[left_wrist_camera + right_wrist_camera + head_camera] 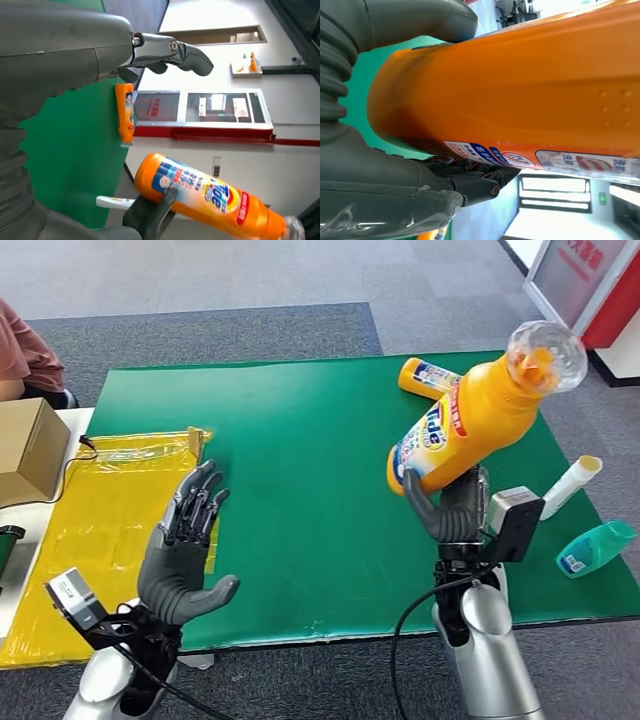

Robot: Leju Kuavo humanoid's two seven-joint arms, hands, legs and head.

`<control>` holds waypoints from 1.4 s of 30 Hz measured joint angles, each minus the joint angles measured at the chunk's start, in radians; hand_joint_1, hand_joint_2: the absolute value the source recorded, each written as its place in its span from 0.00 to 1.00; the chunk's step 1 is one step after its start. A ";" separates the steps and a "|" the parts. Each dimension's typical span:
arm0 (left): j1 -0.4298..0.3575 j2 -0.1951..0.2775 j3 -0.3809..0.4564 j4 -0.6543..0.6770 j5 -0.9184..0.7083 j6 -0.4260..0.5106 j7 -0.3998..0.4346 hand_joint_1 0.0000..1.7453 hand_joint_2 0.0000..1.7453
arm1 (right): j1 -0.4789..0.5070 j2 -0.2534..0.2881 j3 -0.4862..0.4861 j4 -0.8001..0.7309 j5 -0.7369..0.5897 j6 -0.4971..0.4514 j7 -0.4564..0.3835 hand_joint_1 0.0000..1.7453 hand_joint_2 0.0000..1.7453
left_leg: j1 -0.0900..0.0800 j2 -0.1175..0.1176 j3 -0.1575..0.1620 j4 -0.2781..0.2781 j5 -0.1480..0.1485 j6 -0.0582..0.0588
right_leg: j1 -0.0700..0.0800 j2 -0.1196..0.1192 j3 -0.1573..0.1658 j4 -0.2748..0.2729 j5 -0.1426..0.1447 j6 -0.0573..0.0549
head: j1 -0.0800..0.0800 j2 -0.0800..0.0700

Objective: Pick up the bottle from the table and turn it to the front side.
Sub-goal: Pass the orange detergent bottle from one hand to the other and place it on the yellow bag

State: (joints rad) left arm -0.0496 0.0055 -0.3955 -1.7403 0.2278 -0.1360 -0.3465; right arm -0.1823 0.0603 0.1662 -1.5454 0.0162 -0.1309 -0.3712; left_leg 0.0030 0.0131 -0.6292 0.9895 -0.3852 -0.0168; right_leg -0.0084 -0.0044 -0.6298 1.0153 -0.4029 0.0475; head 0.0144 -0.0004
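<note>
Gripping bottle (460,425) aloft, right hand (453,510) (near mat (302,460) edge).

Glossy plastic bottle (460,425), matt green mat (317,470)

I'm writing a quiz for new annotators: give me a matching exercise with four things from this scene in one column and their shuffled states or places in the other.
Things:
1. large orange Tide detergent bottle
2. small orange bottle
3. teal plastic bottle
4. left hand

States:
A. lying near the green mat's far edge
B. open, holding nothing
C. held tilted above the green mat by the right hand
D. lying at the mat's right edge

Pairs: 1-C, 2-A, 3-D, 4-B
</note>
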 joint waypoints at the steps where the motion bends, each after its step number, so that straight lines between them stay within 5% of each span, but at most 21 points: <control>1: -0.007 0.000 0.003 0.000 0.007 0.003 0.006 0.00 1.00 | 0.006 0.003 0.011 -0.008 0.024 -0.015 -0.007 1.00 1.00 | 0.000 0.000 0.000 0.000 0.000 0.000 | 0.000 0.000 0.000 0.000 0.000 0.000 | 0.000 0.000; 15: -0.218 -0.006 -0.014 0.111 0.233 -0.070 0.169 0.00 1.00 | -0.005 0.053 0.233 0.035 0.465 -0.336 -0.049 1.00 1.00 | 0.000 0.000 0.000 0.000 0.001 -0.001 | 0.000 0.000 0.000 0.000 0.001 0.000 | 0.000 0.000; 25: -0.303 -0.021 -0.116 0.200 0.297 -0.141 0.226 0.00 1.00 | -0.071 0.063 0.332 0.194 0.569 -0.329 -0.010 1.00 1.00 | 0.000 0.000 0.000 0.000 0.001 0.000 | 0.000 0.000 0.000 0.000 0.001 0.000 | 0.000 0.000; 42: -0.355 -0.014 -0.154 0.269 0.193 -0.095 0.226 0.00 1.00 | -0.105 0.065 0.388 0.335 0.661 -0.332 0.031 1.00 1.00 | 0.000 0.000 0.000 0.000 0.001 -0.001 | 0.000 0.000 -0.001 0.000 0.001 0.000 | 0.000 0.000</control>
State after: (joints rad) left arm -0.4044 -0.0090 -0.5494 -1.4710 0.4209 -0.2310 -0.1205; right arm -0.2869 0.1250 0.5546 -1.2100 0.6775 -0.4633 -0.3400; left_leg 0.0029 0.0134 -0.6291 0.9896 -0.3843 -0.0176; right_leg -0.0085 -0.0042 -0.6305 1.0154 -0.4022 0.0473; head 0.0146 -0.0004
